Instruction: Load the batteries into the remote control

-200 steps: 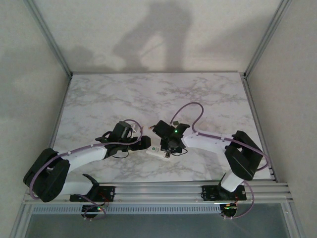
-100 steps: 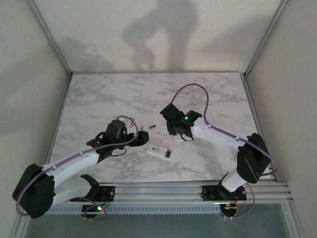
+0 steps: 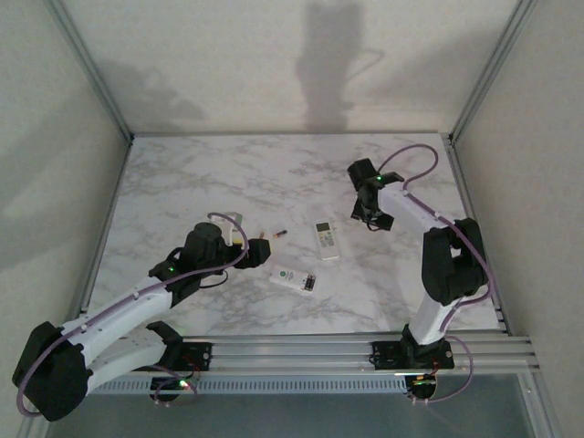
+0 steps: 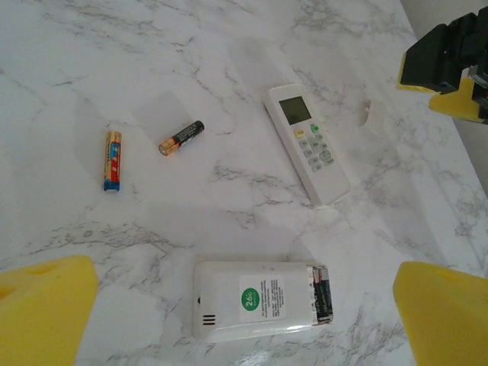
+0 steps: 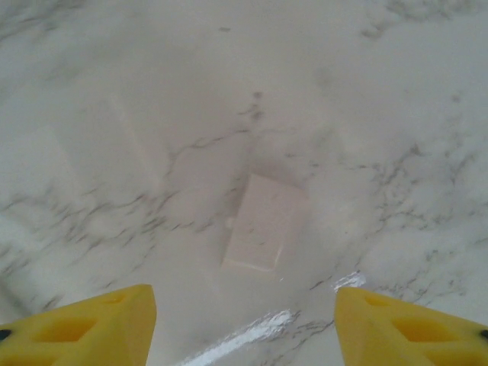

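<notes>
A white remote control (image 4: 252,301) lies back up on the marble, a green sticker on it. Its uncovered battery recess (image 4: 320,293) at the right end holds two dark batteries. It also shows in the top view (image 3: 297,281). Two loose batteries lie beyond it: a dark one with an orange end (image 4: 181,137) and a blue-and-gold one (image 4: 112,160). My left gripper (image 4: 244,316) (image 3: 261,251) hangs open just left of the remote, holding nothing. My right gripper (image 5: 244,324) (image 3: 375,219) is open at the back right, above a small flat white cover piece (image 5: 263,223).
A second white remote (image 4: 309,152) (image 3: 326,240) lies face up, display and buttons showing, between the two grippers. The table's metal rail (image 3: 365,347) runs along the near edge. Bare marble stretches across the back and the left.
My right arm swung from over the back-up remote to the back right, and its jaws opened. The face-up remote came into view. My left gripper stayed open beside the remote.
</notes>
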